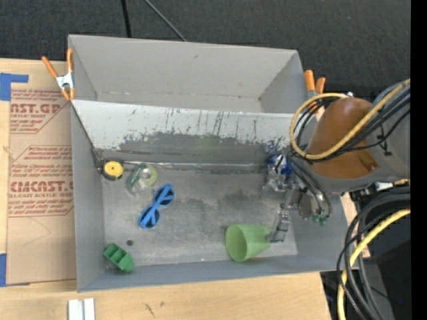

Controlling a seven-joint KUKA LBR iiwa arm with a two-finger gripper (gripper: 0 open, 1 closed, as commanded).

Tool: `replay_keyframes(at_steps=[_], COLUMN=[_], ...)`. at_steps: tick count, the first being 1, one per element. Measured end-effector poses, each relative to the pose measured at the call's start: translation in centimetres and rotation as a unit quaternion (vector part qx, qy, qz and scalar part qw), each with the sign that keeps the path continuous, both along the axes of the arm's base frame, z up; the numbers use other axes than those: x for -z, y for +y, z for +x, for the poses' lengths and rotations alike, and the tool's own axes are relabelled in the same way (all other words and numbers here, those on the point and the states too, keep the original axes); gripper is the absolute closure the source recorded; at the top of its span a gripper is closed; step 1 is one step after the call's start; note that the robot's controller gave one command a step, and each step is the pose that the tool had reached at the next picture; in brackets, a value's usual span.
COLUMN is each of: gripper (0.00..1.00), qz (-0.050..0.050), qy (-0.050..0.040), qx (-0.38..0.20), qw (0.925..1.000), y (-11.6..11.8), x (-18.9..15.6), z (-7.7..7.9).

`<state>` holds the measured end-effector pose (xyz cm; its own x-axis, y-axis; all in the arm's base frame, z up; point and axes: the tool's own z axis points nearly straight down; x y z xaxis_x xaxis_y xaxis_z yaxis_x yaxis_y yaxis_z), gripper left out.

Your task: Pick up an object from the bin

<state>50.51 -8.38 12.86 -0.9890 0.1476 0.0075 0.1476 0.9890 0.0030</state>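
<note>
Small clear thing, kind indistinct

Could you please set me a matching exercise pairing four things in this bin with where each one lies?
Things:
1. yellow disc
2. blue glasses
3. green cup
4. green block

Places:
a. lower-left corner of the bin
b. on its side, just left of the claw
c. far left, at the foot of the back wall
d. on the floor left of centre, between the disc and the block

Pairs: 1-c, 2-d, 3-b, 4-a.
</note>
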Motion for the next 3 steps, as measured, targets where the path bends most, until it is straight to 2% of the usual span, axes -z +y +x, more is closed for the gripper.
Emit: replay_keyframes(at_steps=[1, 2, 3], gripper=[0.0, 0.0, 0.0], qz=[-0.004, -0.004, -0.002], qy=[-0.0093, 0.002, -0.0098], qx=[-0.078, -0.116, -0.243], qw=[0.9969, 0.9932, 0.97], y=[-5.4, 0.8, 7.7], x=[-10.2, 5.6, 5.7], z=[6.0, 1.1, -1.8])
